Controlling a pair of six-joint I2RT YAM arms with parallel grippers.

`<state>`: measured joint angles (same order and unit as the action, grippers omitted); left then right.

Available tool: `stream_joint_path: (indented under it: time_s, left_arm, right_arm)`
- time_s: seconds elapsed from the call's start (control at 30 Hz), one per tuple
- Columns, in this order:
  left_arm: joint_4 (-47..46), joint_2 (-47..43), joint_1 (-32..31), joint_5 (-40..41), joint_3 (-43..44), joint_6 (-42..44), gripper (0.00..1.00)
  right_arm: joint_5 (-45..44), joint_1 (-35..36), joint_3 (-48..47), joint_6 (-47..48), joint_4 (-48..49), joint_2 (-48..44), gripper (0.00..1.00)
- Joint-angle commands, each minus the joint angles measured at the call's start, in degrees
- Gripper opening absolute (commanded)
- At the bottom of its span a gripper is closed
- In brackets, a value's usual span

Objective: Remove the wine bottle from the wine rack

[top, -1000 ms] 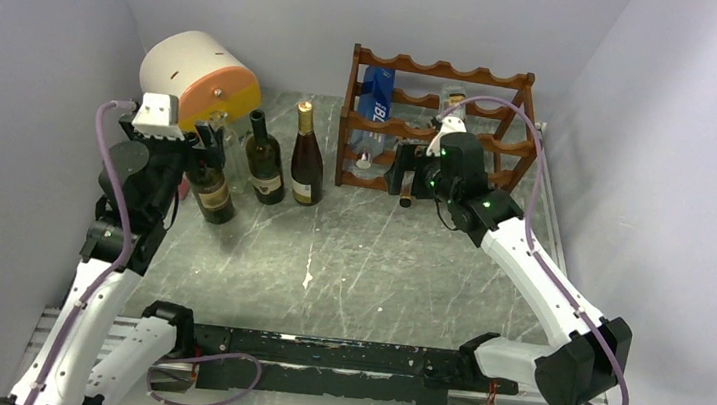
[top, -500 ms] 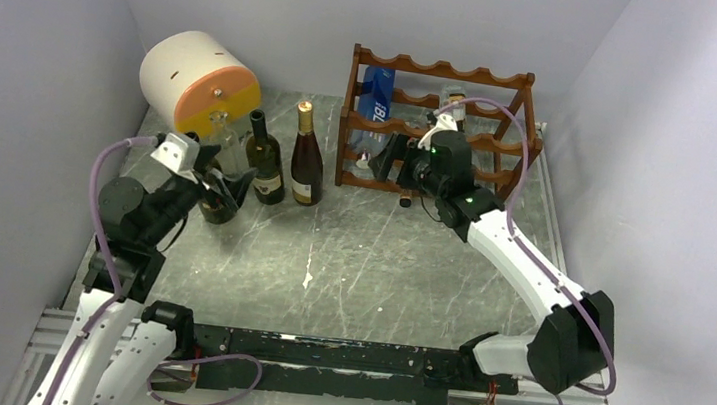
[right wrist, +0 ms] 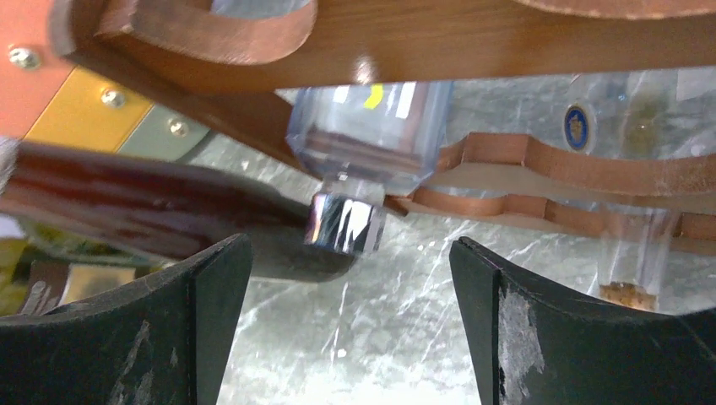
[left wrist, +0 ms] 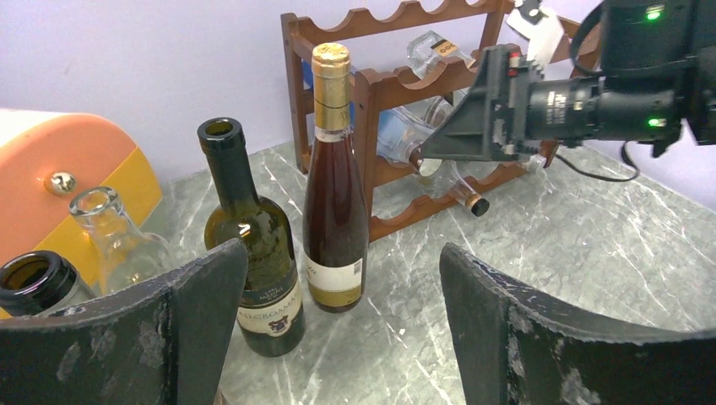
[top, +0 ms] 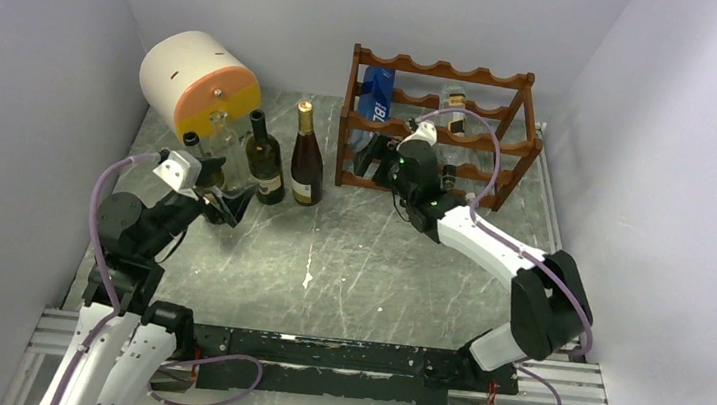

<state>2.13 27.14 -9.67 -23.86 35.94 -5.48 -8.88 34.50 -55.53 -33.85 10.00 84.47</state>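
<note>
The dark reddish-brown wine rack (top: 489,144) stands at the back right, also in the left wrist view (left wrist: 365,89). Wine bottles lie in it: a clear one with a blue label (top: 376,94), and a clear square one with a silver cap (right wrist: 346,221) whose neck points out of a lower tier. My right gripper (top: 376,157) hovers open just in front of that cap (right wrist: 350,245), touching nothing. My left gripper (top: 224,200) is open and empty (left wrist: 342,249), high on the left, facing the standing bottles.
Standing left of the rack are a gold-foiled reddish bottle (left wrist: 335,186), a dark green bottle (left wrist: 253,253), a clear glass bottle (left wrist: 110,240) and a dark bottle (left wrist: 34,283). An orange-and-white drum (top: 196,80) lies behind them. A corked clear bottle (right wrist: 629,291) lies further right in the rack.
My left gripper has drawn back and down from the standing dark bottle, leaving it upright. My right gripper has slid left along the rack's front to the lower-left bottle neck.
</note>
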Motion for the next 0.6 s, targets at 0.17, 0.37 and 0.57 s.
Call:
stream_joint_path:
  time_s: [0.17,0.37,0.57]
  left_arm:
    - [0.07,-2.73,-0.24,-1.70,1.06,1.65,0.87]
    - [0.24,-3.19,-0.86,-1.72,1.06,1.76,0.87]
    - [0.26,-3.45,-1.30,-1.80,0.97,1.94,0.87]
  right_arm:
    - [-8.40,0.12,-3.22,-2.33,9.20,5.08,0.90]
    - [-11.45,0.79,-3.55,-1.56,11.71,5.94,0.86]
    - [-13.46,1.49,-4.82,-1.32,13.31,8.52,0.84]
